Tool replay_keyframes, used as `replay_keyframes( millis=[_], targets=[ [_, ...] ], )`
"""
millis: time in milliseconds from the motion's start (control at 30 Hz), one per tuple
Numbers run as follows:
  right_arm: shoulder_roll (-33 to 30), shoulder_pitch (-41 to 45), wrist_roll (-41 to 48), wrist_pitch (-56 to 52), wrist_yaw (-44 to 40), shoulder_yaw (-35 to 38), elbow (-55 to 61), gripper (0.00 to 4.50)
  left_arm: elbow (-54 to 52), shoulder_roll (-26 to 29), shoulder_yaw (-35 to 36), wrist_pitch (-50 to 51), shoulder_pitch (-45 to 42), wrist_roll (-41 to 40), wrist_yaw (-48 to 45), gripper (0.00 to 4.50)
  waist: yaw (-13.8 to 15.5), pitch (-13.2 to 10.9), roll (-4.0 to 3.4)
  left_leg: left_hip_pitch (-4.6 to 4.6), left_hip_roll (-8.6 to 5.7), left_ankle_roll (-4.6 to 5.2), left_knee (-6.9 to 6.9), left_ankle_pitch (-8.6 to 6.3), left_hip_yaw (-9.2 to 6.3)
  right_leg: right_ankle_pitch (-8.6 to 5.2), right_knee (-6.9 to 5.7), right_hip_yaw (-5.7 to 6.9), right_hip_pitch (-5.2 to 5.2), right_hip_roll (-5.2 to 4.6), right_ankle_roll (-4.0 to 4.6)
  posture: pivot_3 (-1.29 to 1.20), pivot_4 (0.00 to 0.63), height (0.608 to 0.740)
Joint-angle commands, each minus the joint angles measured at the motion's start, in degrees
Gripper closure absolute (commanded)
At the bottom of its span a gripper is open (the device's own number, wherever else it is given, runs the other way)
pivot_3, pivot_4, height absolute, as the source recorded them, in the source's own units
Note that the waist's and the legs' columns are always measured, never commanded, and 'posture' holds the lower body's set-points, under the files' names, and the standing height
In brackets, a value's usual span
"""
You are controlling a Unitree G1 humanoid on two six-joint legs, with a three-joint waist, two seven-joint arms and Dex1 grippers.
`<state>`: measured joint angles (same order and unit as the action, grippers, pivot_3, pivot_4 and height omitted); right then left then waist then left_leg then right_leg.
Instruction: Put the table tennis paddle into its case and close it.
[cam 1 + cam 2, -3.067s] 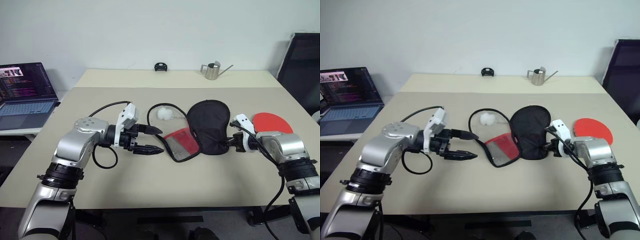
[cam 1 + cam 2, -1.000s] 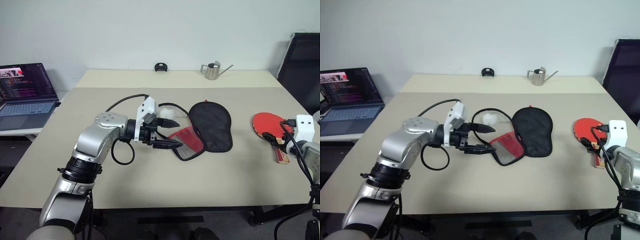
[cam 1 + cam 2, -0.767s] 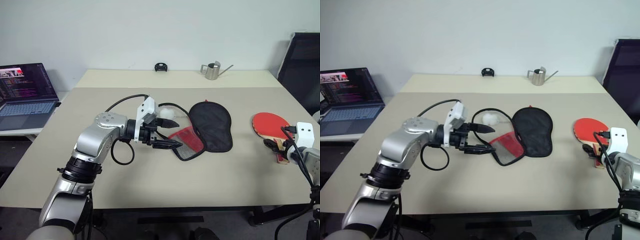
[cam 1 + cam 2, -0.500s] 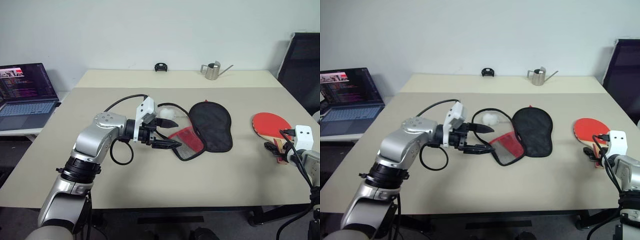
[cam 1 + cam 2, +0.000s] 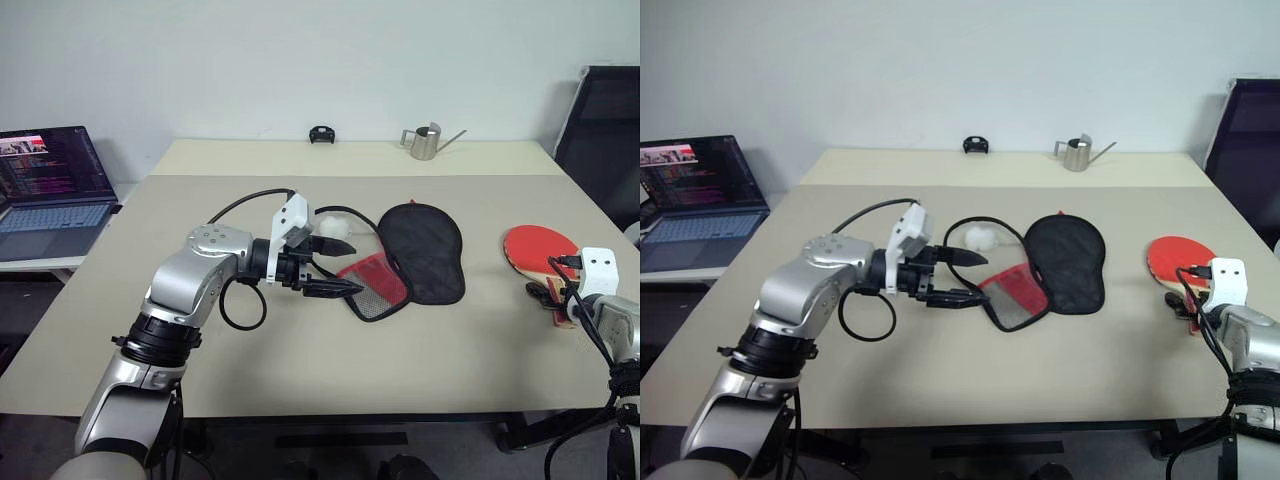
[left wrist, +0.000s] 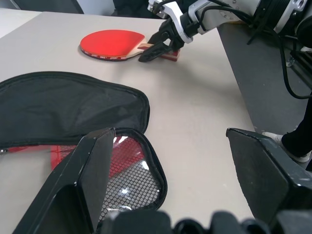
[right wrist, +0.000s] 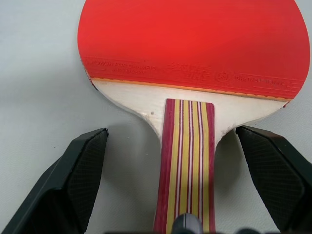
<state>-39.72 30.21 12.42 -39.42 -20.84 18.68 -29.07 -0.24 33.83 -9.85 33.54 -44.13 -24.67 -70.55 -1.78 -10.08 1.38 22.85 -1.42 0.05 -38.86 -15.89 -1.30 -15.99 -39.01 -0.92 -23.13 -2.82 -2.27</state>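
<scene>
Right wrist view looks straight down the striped wooden handle of the table tennis paddle (image 7: 189, 63), a rigid bat with a round red rubber face, lying flat on the beige table (image 7: 44, 97); the right gripper (image 7: 180, 180) has its two black fingers spread wide, one on each side of the handle, neither touching it; in the left eye view that gripper (image 5: 545, 297) sits at the handle end of the paddle (image 5: 535, 248), near the table's right edge; the soft paddle-shaped zip case (image 5: 420, 250) lies well apart from the paddle, around the middle of the table (image 5: 300, 370), its black fabric half spread flat and its red half with black mesh pocket folded open toward the left arm; the left gripper (image 5: 335, 265) hovers beside that red mesh flap, pointing toward the right, fingers wide apart and holding nothing; a small white lump (image 5: 333, 224) lies within the outline of the case's open see-through half, just behind that gripper.
</scene>
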Motion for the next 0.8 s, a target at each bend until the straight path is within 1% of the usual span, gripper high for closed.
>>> replay_keyframes(
  millis=[33, 67, 167, 367, 433, 467, 600, 800],
  targets=[
    [-0.4, 0.2, -1.0, 0.9, 0.6, -0.4, -2.9, 0.01, -1.9, 0.1, 0.6, -0.4, -1.2, -0.4, 0.1, 0.50, 0.0, 0.0, 0.05, -0.02, 0.00, 0.00, -0.01, 0.00, 0.00, 0.00, 0.00, 0.00, 0.02, 0.00, 0.00, 0.00, 0.150, 0.740],
    [-0.4, 0.2, -0.9, 0.9, 0.8, 0.0, -3.6, 0.01, -2.0, 0.0, 0.6, -0.4, -1.2, -0.4, 0.1, 0.50, 0.0, 0.1, 0.09, -0.03, 0.00, 0.00, -0.01, 0.00, 0.00, 0.00, 0.00, 0.00, 0.05, 0.00, -0.01, 0.00, 0.150, 0.740],
    [-0.5, -0.4, -0.6, 0.7, 1.1, 0.6, -4.3, 0.55, -2.4, 0.2, 0.8, -0.3, -1.0, -0.6, 0.0, 0.50, 0.0, 0.2, 0.25, -0.05, 0.00, 0.01, -0.03, 0.00, -0.02, 0.01, 0.00, 0.02, 0.10, 0.00, -0.01, 0.00, 0.150, 0.740],
    [0.0, -1.4, -0.3, 0.2, 1.5, 0.9, -3.5, 2.60, -2.8, 0.1, 1.1, -0.8, -0.5, -1.5, -1.2, 0.50, 0.1, 0.3, 0.46, -0.07, 0.00, 0.01, -0.04, 0.00, -0.06, 0.01, 0.02, 0.05, 0.15, -0.01, -0.01, 0.00, 0.150, 0.740],
    [0.1, -1.5, -0.2, 0.1, 1.8, 1.0, -3.2, 3.15, -2.9, 0.2, 1.2, -1.0, -0.4, -1.6, -1.4, 0.50, 0.1, 0.3, 0.52, -0.13, 0.00, 0.01, -0.04, 0.00, -0.07, 0.01, 0.04, 0.05, 0.23, -0.01, -0.01, 0.00, 0.150, 0.740],
    [0.2, -1.6, -0.1, 0.0, 1.9, 1.0, -3.1, 3.26, -2.8, 0.2, 1.2, -1.1, -0.4, -1.7, -1.5, 0.50, 0.1, 0.3, 0.52, -0.21, -0.01, 0.01, -0.04, 0.00, -0.07, 0.01, 0.07, 0.06, 0.34, -0.01, -0.01, 0.00, 0.150, 0.740],
    [0.5, -1.9, 0.2, -0.3, 2.3, 1.2, -2.6, 3.32, -2.5, 0.2, 1.6, -1.5, -0.3, -1.7, -1.7, 0.50, 0.2, 0.3, 0.52, -0.77, -0.02, 0.03, 0.02, -0.02, -0.13, 0.00, 0.18, 0.11, 0.90, -0.02, -0.02, 0.00, 0.150, 0.740],
    [0.6, -1.5, 1.6, -1.7, 2.8, 2.5, 0.8, 3.33, -2.7, 1.3, 2.5, -1.7, 0.3, -1.8, -1.5, 0.50, 0.2, 0.3, 0.48, -0.85, -0.01, 0.04, 0.03, -0.02, -0.12, 0.00, 0.16, 0.09, 0.94, -0.01, -0.02, 0.00, 0.150, 0.740]
  ],
)
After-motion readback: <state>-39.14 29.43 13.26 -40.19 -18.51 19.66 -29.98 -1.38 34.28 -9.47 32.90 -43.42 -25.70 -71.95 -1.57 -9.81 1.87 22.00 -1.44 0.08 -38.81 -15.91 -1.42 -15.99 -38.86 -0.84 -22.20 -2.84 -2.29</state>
